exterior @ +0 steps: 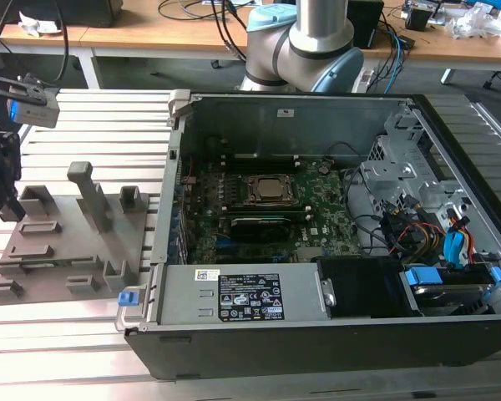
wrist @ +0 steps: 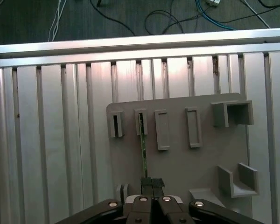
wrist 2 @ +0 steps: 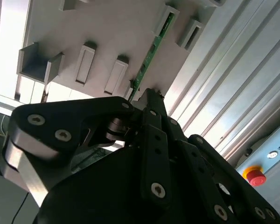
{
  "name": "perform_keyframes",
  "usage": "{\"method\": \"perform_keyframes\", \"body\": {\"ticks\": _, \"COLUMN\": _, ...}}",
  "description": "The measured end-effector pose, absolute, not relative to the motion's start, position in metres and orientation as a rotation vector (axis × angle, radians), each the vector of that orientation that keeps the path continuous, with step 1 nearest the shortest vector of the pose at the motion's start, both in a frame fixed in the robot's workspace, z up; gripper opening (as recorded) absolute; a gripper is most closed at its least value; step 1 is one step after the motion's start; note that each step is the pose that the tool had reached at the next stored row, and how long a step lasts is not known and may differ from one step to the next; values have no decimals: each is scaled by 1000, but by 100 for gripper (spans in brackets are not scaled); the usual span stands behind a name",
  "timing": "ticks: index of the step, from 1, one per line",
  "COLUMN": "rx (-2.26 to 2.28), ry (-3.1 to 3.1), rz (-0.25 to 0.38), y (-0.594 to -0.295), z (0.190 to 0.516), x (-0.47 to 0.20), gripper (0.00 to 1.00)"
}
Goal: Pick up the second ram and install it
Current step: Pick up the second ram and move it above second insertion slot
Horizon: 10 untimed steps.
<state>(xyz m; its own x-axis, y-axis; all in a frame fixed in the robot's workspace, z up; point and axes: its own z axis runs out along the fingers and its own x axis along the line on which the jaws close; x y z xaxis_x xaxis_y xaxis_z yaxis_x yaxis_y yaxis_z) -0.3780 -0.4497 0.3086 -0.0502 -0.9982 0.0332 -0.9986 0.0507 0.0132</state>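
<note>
In the first wrist view, the gripper [wrist: 151, 183] is in front of, not yet holding, the near end of the second ram [wrist: 143, 149], a thin stick standing on edge on the gray plate [wrist: 177, 161] with its far end in a slotted block [wrist: 141, 122]. The second wrist view catches the stick's green face [wrist 2: 148, 58], its near end hidden behind the fingers [wrist 2: 151, 107]. In the exterior view the gripper [exterior: 0, 180] is cut off by the left edge, over the plate [exterior: 63, 251], well apart from the open computer case [exterior: 259, 305].
</note>
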Motion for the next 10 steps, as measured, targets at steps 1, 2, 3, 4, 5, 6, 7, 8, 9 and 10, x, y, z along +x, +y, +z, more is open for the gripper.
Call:
{"method": "perform_keyframes", "body": {"ticks": 1, "rx": 2142, "ry": -2253, "rz": 21, "y": -450, "z": 309, "x": -378, "gripper": 11}}
{"method": "perform_keyframes", "body": {"ticks": 2, "rx": 2142, "ry": -2253, "rz": 21, "y": -450, "z": 309, "x": -378, "gripper": 11}}
{"method": "perform_keyframes", "body": {"ticks": 3, "rx": 2141, "ry": -2253, "rz": 21, "y": -450, "z": 309, "x": -378, "gripper": 11}}
{"method": "perform_keyframes", "body": {"ticks": 4, "rx": 2141, "ry": -2253, "rz": 21, "y": -450, "z": 309, "x": -378, "gripper": 17}}
{"method": "perform_keyframes", "body": {"ticks": 5, "rx": 2141, "ry": -2253, "rz": 21, "y": -450, "z": 309, "x": -378, "gripper": 24}}
{"method": "perform_keyframes", "body": {"ticks": 6, "rx": 2141, "ry": -2254, "rz": 21, "y": -450, "z": 309, "x": -378, "gripper": 30}}
{"method": "perform_keyframes", "body": {"ticks": 7, "rx": 2141, "ry": -2254, "rz": 21, "y": -450, "z": 308, "x": -378, "gripper": 30}}
{"method": "perform_keyframes", "body": {"ticks": 8, "rx": 2141, "ry": -2254, "rz": 20, "y": -451, "z": 307, "x": -378, "gripper": 30}}
{"method": "perform_keyframes", "body": {"ticks": 9, "rx": 2141, "ry": -2254, "rz": 20, "y": -451, "z": 305, "x": -378, "gripper": 30}}
{"method": "perform_keyframes", "body": {"ticks": 10, "rx": 2141, "ry": -2254, "rz": 20, "y": -451, "z": 304, "x": -378, "gripper": 30}}
